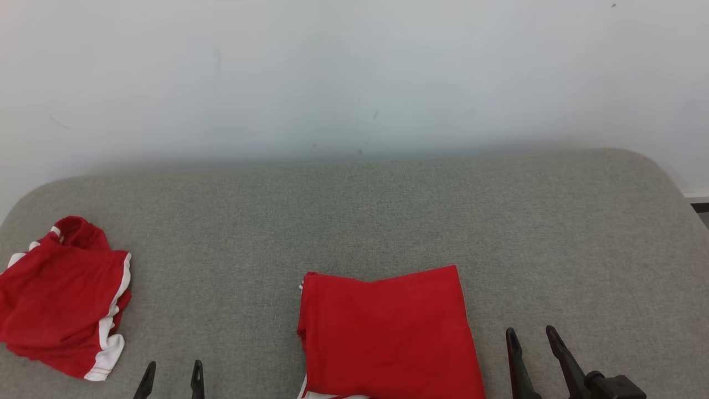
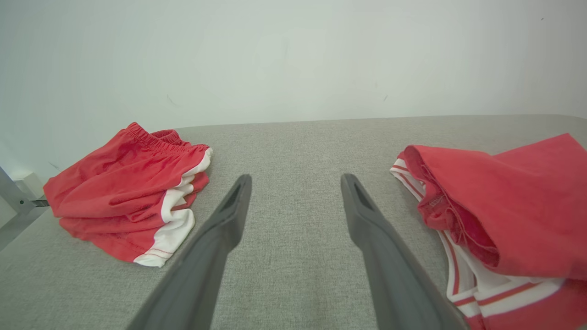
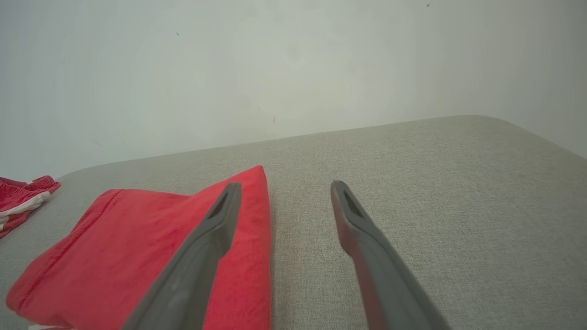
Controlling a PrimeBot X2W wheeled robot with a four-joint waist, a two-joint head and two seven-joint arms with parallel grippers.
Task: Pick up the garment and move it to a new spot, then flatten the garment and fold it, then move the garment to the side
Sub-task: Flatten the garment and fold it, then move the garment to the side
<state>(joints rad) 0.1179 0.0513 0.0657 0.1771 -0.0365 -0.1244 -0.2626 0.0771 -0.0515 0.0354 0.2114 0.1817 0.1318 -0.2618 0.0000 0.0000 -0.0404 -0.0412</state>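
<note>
A folded red garment [image 1: 388,332] with white trim lies flat at the near middle of the grey padded table [image 1: 388,210]; it also shows as the red garment [image 2: 513,215] and the red garment [image 3: 137,247]. My left gripper [image 1: 173,368] is open over bare fabric to the garment's left, its open left gripper [image 2: 296,179] holding nothing. Just right of the garment's edge, my right gripper [image 1: 530,332] stands open and empty, the open right gripper [image 3: 284,185] hovering above bare fabric beside the garment's right border.
A second red garment with white side stripes, a pair of shorts [image 1: 63,299], lies crumpled at the table's left edge, seen as the shorts [image 2: 133,192] and the shorts [image 3: 23,197]. A pale wall [image 1: 354,77] backs the table.
</note>
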